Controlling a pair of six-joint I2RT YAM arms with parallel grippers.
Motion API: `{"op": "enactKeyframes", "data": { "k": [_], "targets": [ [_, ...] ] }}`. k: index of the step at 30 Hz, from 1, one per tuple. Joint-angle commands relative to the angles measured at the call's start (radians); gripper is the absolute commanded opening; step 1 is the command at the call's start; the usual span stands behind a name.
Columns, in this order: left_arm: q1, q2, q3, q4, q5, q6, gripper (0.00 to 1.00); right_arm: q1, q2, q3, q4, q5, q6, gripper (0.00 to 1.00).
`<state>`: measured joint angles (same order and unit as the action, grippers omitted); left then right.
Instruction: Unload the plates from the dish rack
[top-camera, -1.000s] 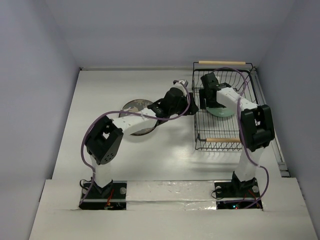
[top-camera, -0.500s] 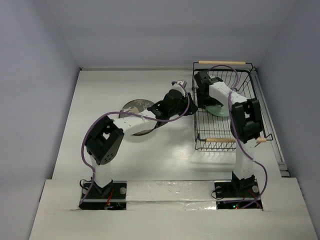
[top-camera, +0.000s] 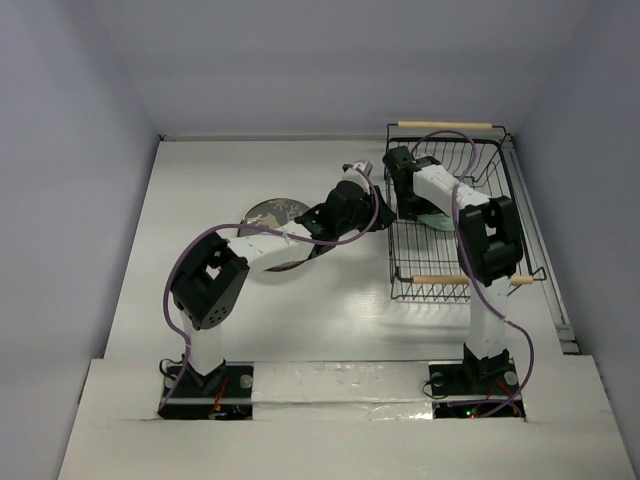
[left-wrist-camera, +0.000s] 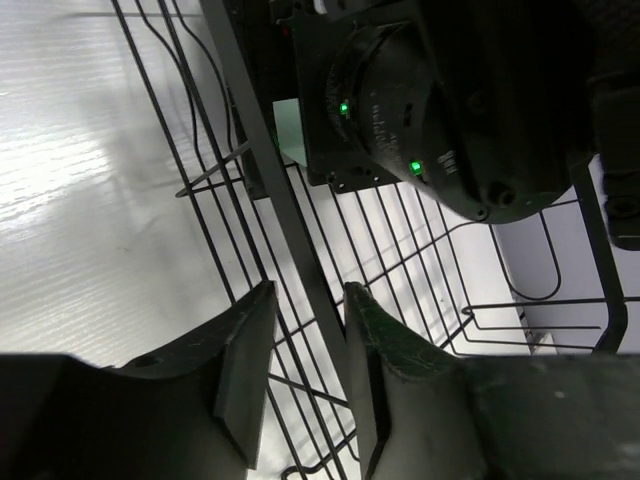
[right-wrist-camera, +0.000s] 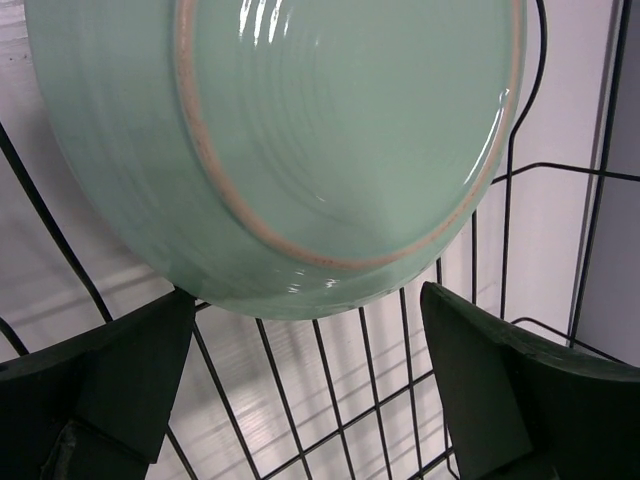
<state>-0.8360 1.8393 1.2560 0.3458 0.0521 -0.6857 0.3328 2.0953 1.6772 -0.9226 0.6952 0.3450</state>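
White table (top-camera: 330, 310), grey walls. Right gripper (right-wrist-camera: 300, 370) stood wide astride the mint green plate (right-wrist-camera: 300, 130), not gripping. Left gripper (left-wrist-camera: 300, 370) stood narrow around the dish rack (left-wrist-camera: 280, 200) rim wire; clamping unclear. Brown plate (top-camera: 268, 212) lay on the table, centre frame. The mint plate seemingly the last left.

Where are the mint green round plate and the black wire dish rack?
mint green round plate (right-wrist-camera: 300, 130), right wrist view, its underside.
black wire dish rack (top-camera: 425, 252), top external view, bare floor wires.
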Motion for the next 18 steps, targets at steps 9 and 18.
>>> {"op": "enactKeyframes", "data": {
  "k": [9,18],
  "targets": [
    [0.002,0.015,-0.007,0.007,-0.031,0.012,0.12,-0.012,-0.138,0.052,0.018,0.311,0.029,0.85],
    [0.002,0.015,-0.009,-0.004,-0.043,0.020,0.00,-0.043,-0.205,0.042,0.030,0.333,0.025,0.81]
  ]
}}
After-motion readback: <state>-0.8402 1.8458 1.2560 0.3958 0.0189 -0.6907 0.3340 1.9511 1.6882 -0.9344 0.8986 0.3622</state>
